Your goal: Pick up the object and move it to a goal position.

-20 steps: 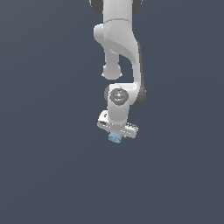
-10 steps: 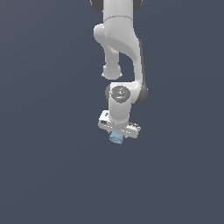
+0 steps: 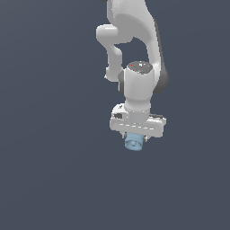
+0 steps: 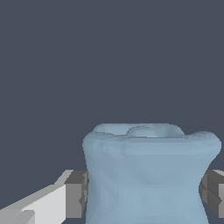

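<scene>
Below the white wrist housing, at the centre of the exterior view, the gripper [image 3: 134, 140] points straight down with the object [image 3: 134, 142] held between its fingers. Arm [image 3: 134, 40] descends from the top edge of that view, elbow bent, last joint a rounded white drum with a dark band on the exterior view's right.

Object: pale blue, stubby, rounded edges. Only its lower part shows under the gripper body in the exterior view; it is narrower than the white crossbar above it. Nothing touches it from below; plain dark grey-blue background on all sides, and whether a surface lies beneath cannot be told.

Wrist view: object [image 4: 148, 175] fills the lower half of the picture, waisted at the middle, flaring at the end away from the camera, with a shallow round hollow in that end face. Grey fingertips [image 4: 76, 194] press against its flanks, one on either side, touching. Fingers wide apart around the piece, gap equal to its width. One white finger link visible behind the nearer pad; the other pad is cut by the picture edge.
</scene>
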Tool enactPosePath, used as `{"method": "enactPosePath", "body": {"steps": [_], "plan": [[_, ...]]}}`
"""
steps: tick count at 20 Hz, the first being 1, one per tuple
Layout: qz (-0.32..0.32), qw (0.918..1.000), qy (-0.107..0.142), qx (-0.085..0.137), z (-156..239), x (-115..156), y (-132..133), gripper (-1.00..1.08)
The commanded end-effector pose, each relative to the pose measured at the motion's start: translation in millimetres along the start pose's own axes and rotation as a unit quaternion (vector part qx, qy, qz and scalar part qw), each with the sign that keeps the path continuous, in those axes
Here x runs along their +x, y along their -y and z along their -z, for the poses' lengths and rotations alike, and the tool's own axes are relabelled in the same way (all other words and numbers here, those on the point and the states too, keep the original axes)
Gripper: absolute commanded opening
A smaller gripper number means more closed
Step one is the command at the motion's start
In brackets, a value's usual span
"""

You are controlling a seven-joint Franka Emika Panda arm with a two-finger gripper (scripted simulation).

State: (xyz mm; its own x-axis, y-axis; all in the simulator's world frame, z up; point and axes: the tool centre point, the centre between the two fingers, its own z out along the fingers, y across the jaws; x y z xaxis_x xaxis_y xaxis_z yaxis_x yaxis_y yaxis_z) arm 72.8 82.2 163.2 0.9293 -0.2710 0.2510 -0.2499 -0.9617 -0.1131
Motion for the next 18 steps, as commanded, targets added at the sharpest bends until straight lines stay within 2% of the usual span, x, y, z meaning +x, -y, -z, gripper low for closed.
{"method": "enactPosePath", "body": {"steps": [1, 5, 10, 14, 18], "plan": [[0.011, 0.9989, -0.042, 0.021, 38.4, 18.7, 27.2, -1.00], [0.030, 0.9912, -0.115, 0.057, 112.1, 41.6, 71.2, -1.00], [0.050, 0.9755, -0.192, 0.095, 195.9, 51.4, 112.1, -1.00], [0.061, 0.9633, -0.235, 0.115, 243.9, 50.1, 131.9, -1.00], [0.068, 0.9540, -0.262, 0.128, 276.0, 46.3, 143.8, -1.00]]}}
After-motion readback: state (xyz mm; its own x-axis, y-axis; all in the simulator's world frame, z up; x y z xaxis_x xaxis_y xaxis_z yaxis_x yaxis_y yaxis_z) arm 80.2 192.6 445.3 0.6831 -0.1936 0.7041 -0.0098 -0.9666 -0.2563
